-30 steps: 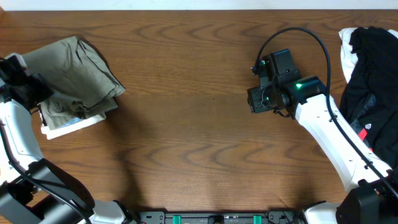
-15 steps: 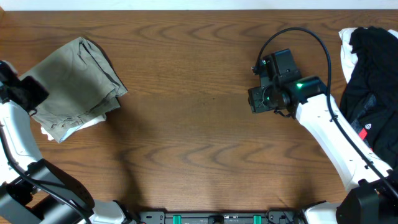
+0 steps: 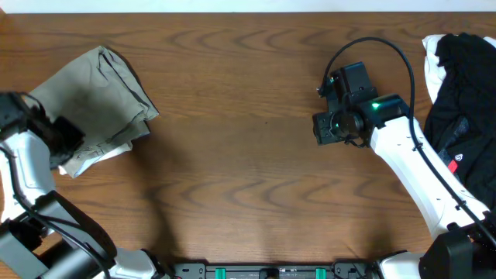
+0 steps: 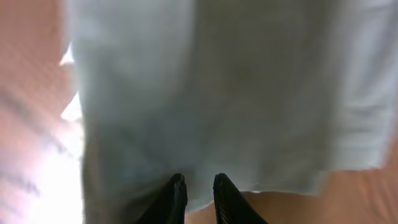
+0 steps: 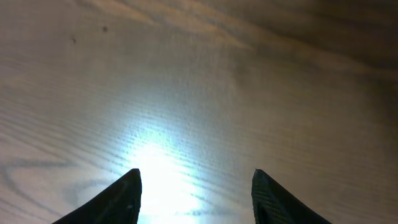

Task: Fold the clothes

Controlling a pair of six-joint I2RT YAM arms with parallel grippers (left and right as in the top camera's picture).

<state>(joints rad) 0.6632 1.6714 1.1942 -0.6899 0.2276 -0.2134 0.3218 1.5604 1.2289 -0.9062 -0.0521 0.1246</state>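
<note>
Overhead: the shorts (image 3: 97, 93) lie on the surface (image 3: 248, 178), flatter than a second ago, with less of the white piece under their near edge showing. My left hand (image 3: 60, 138) has slid onto their near-left edge. My right hand (image 3: 329, 129) stays well right of the shorts.

Left wrist: blurred. The left hand's (image 4: 197, 185) fingers have opened slightly to a slit at the shorts' (image 4: 217, 93) hem. I cannot tell if cloth is pinched.

Right wrist: the right hand (image 5: 196, 179) is open and empty.

Judgement: another fold or tidy-up is starting.
</note>
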